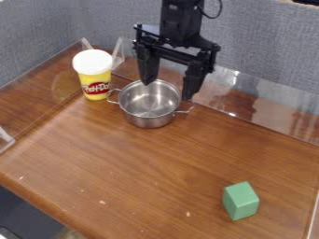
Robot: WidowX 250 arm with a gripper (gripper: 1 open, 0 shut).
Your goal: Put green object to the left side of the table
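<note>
The gripper [173, 78] hangs at the far side of the table, pointing straight down, its two black fingers [145, 67] spread wide with nothing between them, so the hand is open and empty. It sits right over the steel pot [149, 103], with the fingertips reaching to about the pot's rim; whether they touch the rim is not clear from this angle. The pot is small and shiny, with little side handles, and it stands upright with its mouth open to the camera; its inside looks bare metal. Just beside the pot, on the picture's left, stands a yellow-and-white tub [93, 75] with a red label, upright, its white lid on top, close to the pot's handle but apparently not touching it. Now down to the near right corner: there sits the green cube [242, 200], matte and plain, resting flat on the wood, well apart from the pot, the tub and the gripper. All of this is on the reddish-brown wooden table [112, 168], glossy with visible grain, and clear plastic panels [256, 93] run along its far edges, catching some glare. Behind them is a grey fabric wall [50, 28].
</note>
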